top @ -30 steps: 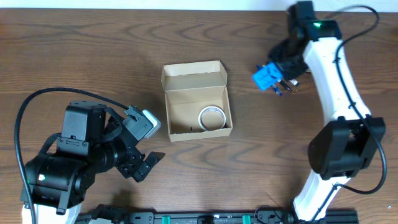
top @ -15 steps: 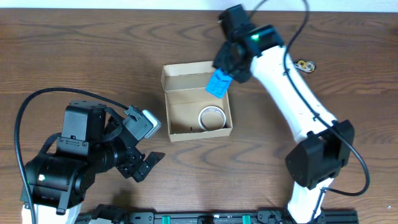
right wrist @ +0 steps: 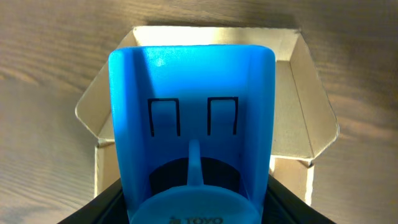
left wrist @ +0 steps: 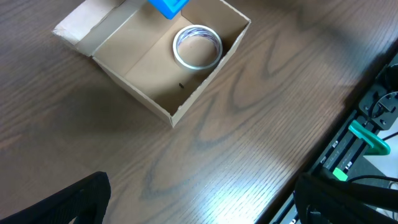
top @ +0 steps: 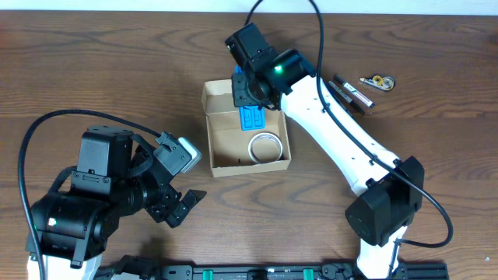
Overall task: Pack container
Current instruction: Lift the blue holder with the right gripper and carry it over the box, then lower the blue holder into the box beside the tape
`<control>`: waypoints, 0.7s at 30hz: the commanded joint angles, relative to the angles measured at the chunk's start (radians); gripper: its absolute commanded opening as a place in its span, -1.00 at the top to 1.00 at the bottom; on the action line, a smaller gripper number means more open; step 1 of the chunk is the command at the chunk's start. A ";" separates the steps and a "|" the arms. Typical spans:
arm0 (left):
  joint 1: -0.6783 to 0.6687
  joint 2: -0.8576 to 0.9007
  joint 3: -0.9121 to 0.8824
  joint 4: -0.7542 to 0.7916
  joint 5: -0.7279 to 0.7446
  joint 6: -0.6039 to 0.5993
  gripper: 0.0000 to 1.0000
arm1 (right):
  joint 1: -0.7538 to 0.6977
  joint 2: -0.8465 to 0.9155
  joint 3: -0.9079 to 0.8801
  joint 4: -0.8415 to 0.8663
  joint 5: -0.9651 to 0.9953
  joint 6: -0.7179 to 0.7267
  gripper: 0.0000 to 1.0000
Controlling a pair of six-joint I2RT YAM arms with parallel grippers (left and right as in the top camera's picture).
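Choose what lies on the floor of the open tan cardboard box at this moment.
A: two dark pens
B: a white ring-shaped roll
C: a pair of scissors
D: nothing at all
B: the white ring-shaped roll rests on the floor of the tan cardboard box, near its right wall, while the blue plastic packet is gripped by the right gripper at the box's far side.

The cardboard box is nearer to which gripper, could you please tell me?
Right. The right gripper is over the far end of the box, holding a blue plastic piece above it. The left gripper sits off its near-left corner, well apart.
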 commanded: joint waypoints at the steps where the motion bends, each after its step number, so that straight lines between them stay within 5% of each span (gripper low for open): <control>1: 0.006 -0.002 0.027 -0.003 0.015 0.017 -0.90 | 0.027 0.023 0.016 -0.001 0.032 -0.144 0.31; 9: 0.006 -0.002 0.027 -0.002 0.015 0.017 -0.90 | 0.067 0.027 0.013 -0.024 -0.041 -0.486 0.29; 16: 0.006 -0.002 0.027 -0.003 0.015 0.017 -0.90 | 0.079 0.027 0.013 -0.124 -0.087 -0.658 0.50; 21: 0.006 -0.002 0.027 -0.002 0.015 0.017 -0.90 | 0.079 0.027 0.011 -0.188 -0.201 -0.769 0.47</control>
